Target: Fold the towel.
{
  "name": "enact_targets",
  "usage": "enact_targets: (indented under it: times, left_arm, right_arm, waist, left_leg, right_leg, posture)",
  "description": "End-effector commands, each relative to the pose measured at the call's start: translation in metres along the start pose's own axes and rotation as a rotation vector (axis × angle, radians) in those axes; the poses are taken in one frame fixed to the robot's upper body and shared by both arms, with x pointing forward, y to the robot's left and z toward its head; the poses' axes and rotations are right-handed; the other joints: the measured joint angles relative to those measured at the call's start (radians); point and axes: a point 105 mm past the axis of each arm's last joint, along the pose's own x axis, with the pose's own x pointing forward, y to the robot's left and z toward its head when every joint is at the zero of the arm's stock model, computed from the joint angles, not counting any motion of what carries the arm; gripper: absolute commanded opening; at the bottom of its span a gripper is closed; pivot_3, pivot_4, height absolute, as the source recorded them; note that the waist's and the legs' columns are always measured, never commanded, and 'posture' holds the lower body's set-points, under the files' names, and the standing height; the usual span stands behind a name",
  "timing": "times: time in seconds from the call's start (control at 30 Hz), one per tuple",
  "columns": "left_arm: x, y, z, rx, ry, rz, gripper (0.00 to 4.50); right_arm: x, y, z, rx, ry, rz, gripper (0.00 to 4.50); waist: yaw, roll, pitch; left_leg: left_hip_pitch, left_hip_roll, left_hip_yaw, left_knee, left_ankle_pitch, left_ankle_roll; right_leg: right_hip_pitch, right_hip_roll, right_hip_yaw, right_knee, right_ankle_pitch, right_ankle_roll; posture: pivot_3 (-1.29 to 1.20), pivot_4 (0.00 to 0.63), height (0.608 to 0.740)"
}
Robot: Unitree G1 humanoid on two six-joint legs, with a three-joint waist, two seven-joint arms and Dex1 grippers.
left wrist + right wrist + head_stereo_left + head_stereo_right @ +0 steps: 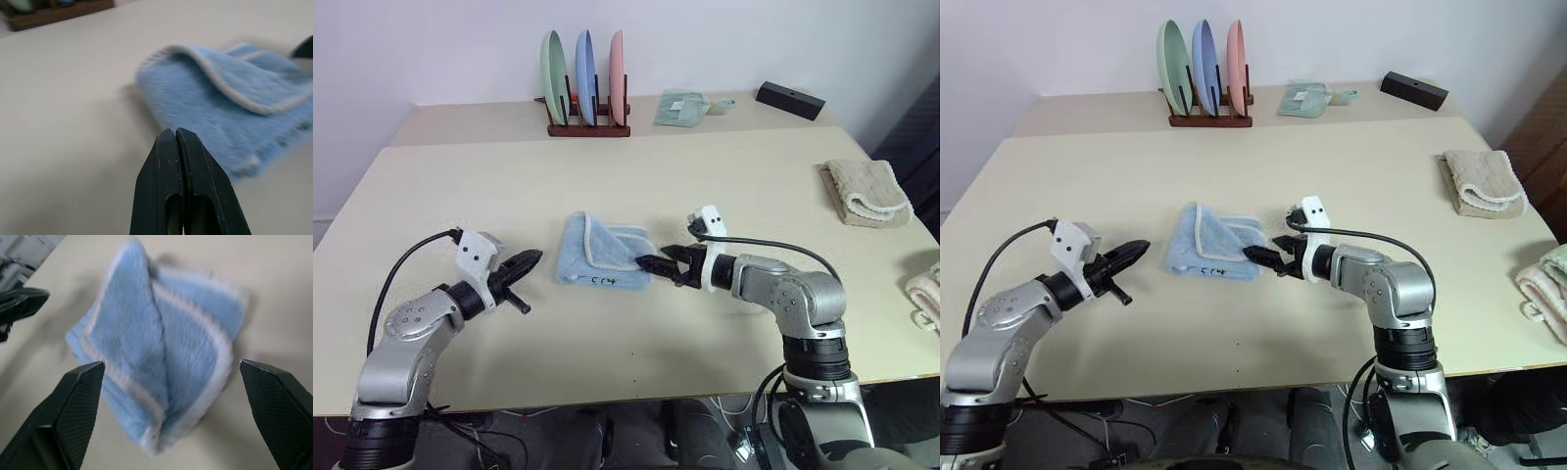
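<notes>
The towel lies on the table between the left hand and right hand.

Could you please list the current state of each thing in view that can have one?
Towel: folded, lying on the table, held by neither gripper.
Left gripper: shut, empty, apart from the towel.
Right gripper: open, empty, at the towel's edge.
Plates: upright in the rack.
Beige towel: folded, lying on the table.

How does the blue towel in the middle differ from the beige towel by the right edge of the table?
The towel is light blue and thin, loosely folded with a corner lapping over; the beige towel is thick and folded neatly. The towel lies between both grippers; the beige towel lies apart. Both are folded on the table.
</notes>
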Motion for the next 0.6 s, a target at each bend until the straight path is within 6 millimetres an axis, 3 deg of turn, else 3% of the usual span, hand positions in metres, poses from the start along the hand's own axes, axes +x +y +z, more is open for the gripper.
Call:
enact_targets:
  times: [0.03,0.23,0.27,0.37,0.57,0.6]
  left_arm:
    - [0.001,-0.014,0.013,0.038,-0.043,-0.065,0.00]
    - [0.006,-0.036,0.012,0.047,-0.037,-0.127,0.00]
    - [0.006,-0.039,0.012,0.047,-0.042,-0.130,0.00]
    - [0.006,-0.040,0.013,0.041,-0.046,-0.119,0.00]
    - [0.002,-0.036,0.011,0.038,-0.048,-0.088,0.00]
    - [0.002,-0.035,0.011,0.040,-0.048,-0.084,0.00]
  right_arm:
    - [0.006,0.005,0.003,0.025,-0.004,0.019,4.45]
    - [0.034,0.020,0.004,0.074,-0.008,0.076,4.45]
    - [0.040,0.024,0.009,0.097,-0.026,0.089,4.22]
    - [0.048,0.027,0.014,0.117,-0.044,0.095,3.11]
    - [0.045,0.030,0.016,0.136,-0.057,0.109,0.03]
    - [0.041,0.028,0.019,0.145,-0.075,0.108,0.03]
  waist:
    - [0.000,0.000,0.000]
    - [-0.016,0.000,0.000]
    - [-0.021,0.000,0.000]
    - [-0.025,0.000,0.000]
    - [-0.021,0.001,0.000]
    - [-0.021,0.001,0.000]
  left_leg:
    - [0.000,0.000,0.000,0.000,0.000,0.000]
    - [0.001,0.000,0.000,0.000,0.000,0.000]
    - [0.001,0.001,0.000,0.000,0.000,0.000]
    - [0.001,0.002,0.000,-0.001,0.001,-0.001]
    - [0.000,0.000,0.000,-0.001,0.000,-0.001]
    - [0.000,0.000,0.000,-0.001,0.000,-0.001]
  right_leg:
    - [0.000,0.000,0.000,0.000,0.000,0.000]
    - [0.000,0.000,0.000,0.000,0.000,0.000]
    - [0.000,0.000,0.000,0.001,0.000,0.000]
    - [-0.001,0.001,0.000,0.001,0.000,0.000]
    - [-0.001,0.001,0.000,0.000,0.000,0.000]
    - [-0.001,0.001,0.000,0.000,0.000,0.000]
  posture:
    - [0.00,0.150,0.726]
    - [0.00,0.150,0.726]
    - [0.00,0.150,0.726]
    - [0.00,0.150,0.726]
    - [0.00,0.150,0.726]
    - [0.00,0.150,0.726]
